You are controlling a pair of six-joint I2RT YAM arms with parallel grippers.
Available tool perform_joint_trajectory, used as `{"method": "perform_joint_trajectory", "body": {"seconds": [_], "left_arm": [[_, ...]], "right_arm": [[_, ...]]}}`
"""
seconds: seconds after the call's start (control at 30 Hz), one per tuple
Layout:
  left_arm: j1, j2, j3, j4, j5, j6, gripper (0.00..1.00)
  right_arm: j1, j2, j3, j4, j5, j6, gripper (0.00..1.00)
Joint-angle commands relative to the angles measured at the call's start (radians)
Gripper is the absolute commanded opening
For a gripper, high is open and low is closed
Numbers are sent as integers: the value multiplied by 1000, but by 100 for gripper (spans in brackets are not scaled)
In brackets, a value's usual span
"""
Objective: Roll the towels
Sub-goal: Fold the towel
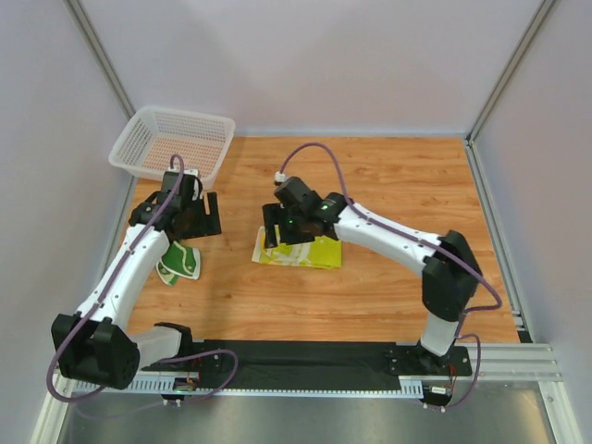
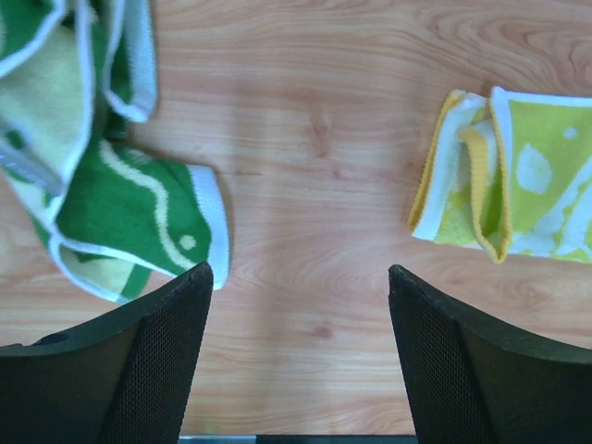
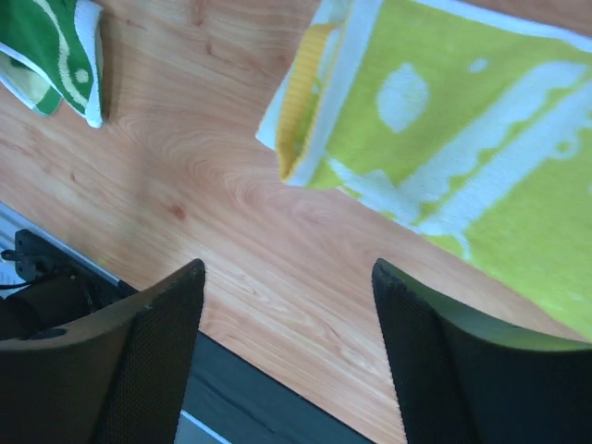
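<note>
I see a white basket point(image 1: 181, 111) just past the left gripper point(image 1: 196, 222), sitting on the brown wooden bench point(image 1: 398, 176).

No lettering to read on your table

In all three views you find no words, numbers, brand marks or labels sharp enough to read. What you see on the cloths is pattern and not writing: pale leaf and swirl shapes on the yellow-green towel point(image 3: 481, 157), and a light curl and dots on the green towel point(image 2: 139, 213).
</note>
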Motion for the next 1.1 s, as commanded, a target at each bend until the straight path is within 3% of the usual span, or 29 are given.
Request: {"method": "perform_joint_trajectory", "body": {"seconds": [0.0,0.07,0.1,0.2,0.47,0.83,1.03,1.07], "left_arm": [[4,81,65,23,168,21,83],[3,147,80,40,222,9,83],[1,165,86,52,280,-7,83],[-17,253,105,104,388,-40,83],[-74,471,152,225,523,-126,92],[-157,638,243,214,431,-154,94],[-184,742,295,221,405,-163,83],[-188,747,299,224,399,-163,73]], "right_arm": [[-102,-143,-165,117,-78,-5,67],[-148,-181,-234,146,-128,1,53],[-192,-188,-264,171,-150,0,40],[-260,-198,-368,232,-210,4,28],[-349,-134,-538,361,-310,4,19],[-412,-111,-646,443,-366,-17,16],[-414,-105,-690,470,-385,-19,15],[-412,-100,-693,475,-388,-17,15]]}}
